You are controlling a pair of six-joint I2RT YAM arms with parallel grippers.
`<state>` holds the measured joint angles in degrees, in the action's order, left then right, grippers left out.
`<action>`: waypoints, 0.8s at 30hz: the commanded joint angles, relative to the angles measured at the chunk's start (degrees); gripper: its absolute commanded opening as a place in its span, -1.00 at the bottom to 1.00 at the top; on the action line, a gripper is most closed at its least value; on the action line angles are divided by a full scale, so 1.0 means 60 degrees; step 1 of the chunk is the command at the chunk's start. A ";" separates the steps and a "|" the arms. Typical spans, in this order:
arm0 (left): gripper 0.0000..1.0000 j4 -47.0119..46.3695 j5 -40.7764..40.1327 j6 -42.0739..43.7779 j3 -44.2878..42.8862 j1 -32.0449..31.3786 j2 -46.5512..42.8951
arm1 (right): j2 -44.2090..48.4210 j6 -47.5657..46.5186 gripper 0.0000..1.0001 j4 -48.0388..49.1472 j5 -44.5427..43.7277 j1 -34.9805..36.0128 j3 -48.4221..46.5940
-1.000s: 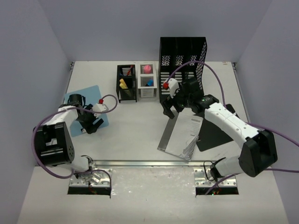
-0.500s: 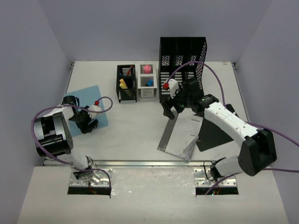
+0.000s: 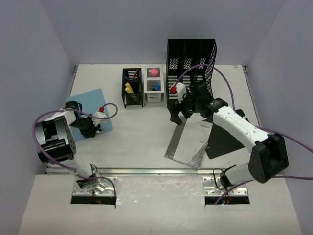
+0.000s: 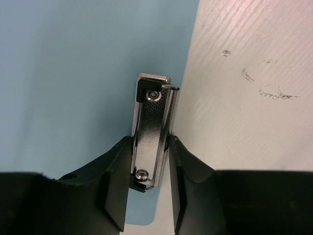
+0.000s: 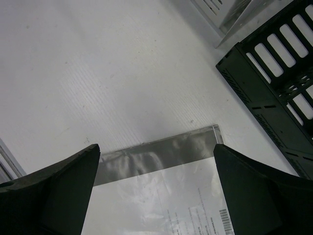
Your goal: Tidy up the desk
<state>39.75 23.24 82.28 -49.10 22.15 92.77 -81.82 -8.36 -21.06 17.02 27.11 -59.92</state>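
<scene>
On the white desk (image 3: 142, 132), a blue clipboard (image 3: 93, 104) lies at the left. My left gripper (image 3: 89, 128) is low over its near edge. In the left wrist view the clipboard (image 4: 73, 73) has a metal clip (image 4: 152, 122) at its edge, and my left gripper (image 4: 150, 161) stands shut on that clip, a finger against each side. My right gripper (image 3: 177, 117) hovers wide open over the top edge of a clear plastic sleeve with papers (image 3: 190, 142). That sleeve (image 5: 161, 186) lies flat below the open fingers of the right gripper (image 5: 156, 161).
A tall black mesh file rack (image 3: 190, 63) stands at the back, right beside the right gripper. A black pen holder (image 3: 132, 87) and a white one (image 3: 154, 84) stand left of it. A black folder (image 3: 222, 142) lies under the sleeve. The metal rail (image 3: 156, 172) runs along the near edge.
My left gripper has slid a little left along the clipboard's edge and its fingers have closed onto the metal clip. The right arm has barely moved.
</scene>
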 commanded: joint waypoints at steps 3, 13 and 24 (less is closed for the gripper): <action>-0.84 0.1342 0.0957 0.0510 -0.0282 0.0467 -0.0635 | 0.0379 -0.0041 0.98 0.0798 0.0401 -0.0051 -0.0385; -1.00 0.5806 0.3023 0.1608 -0.1454 0.0512 -0.3068 | 0.2722 -0.2193 0.97 0.6474 0.3752 -0.0007 0.3041; -1.00 0.5988 0.3508 0.1609 -0.0972 0.0497 -0.4739 | 0.2256 -0.6132 0.80 0.8397 0.5850 0.2173 0.3349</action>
<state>75.09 38.96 88.82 -54.96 24.84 66.13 -66.54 -32.27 20.84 46.68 35.77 -39.88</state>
